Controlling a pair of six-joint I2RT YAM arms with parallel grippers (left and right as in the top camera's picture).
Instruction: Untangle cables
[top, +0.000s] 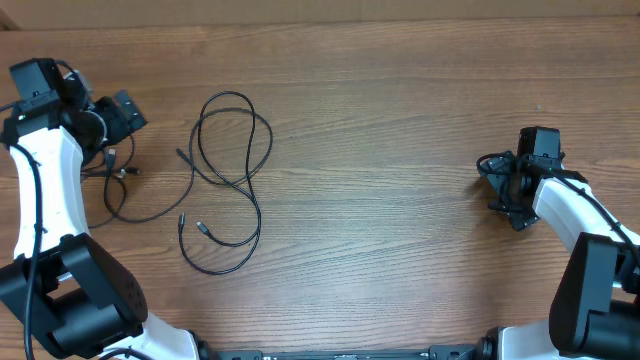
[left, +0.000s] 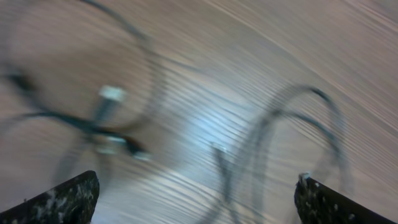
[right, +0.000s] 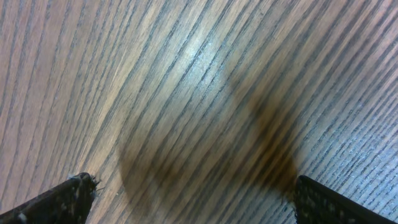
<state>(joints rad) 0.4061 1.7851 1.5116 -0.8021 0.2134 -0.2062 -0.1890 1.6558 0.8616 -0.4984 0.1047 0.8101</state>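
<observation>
Three thin black cables lie on the wooden table. One cable (top: 232, 165) is looped in a figure-eight left of centre, its plug ends (top: 200, 228) free. Another cable (top: 130, 210) curves at the far left, with silver-tipped plugs (top: 124, 171) just below my left gripper (top: 128, 118). My left gripper (left: 198, 186) is open above the table and holds nothing. Its view is blurred: a silver plug (left: 112, 93) shows ahead on the left and a cable loop (left: 305, 121) on the right. At the right side of the table my right gripper (top: 498, 187) (right: 194, 185) is open over bare wood, far from the cables.
The wooden table (top: 380, 120) fills the view. The white arm links and black bases stand at the near left (top: 60, 290) and near right (top: 600, 280) corners. A dark shadow (right: 205, 149) falls on the wood under the right gripper.
</observation>
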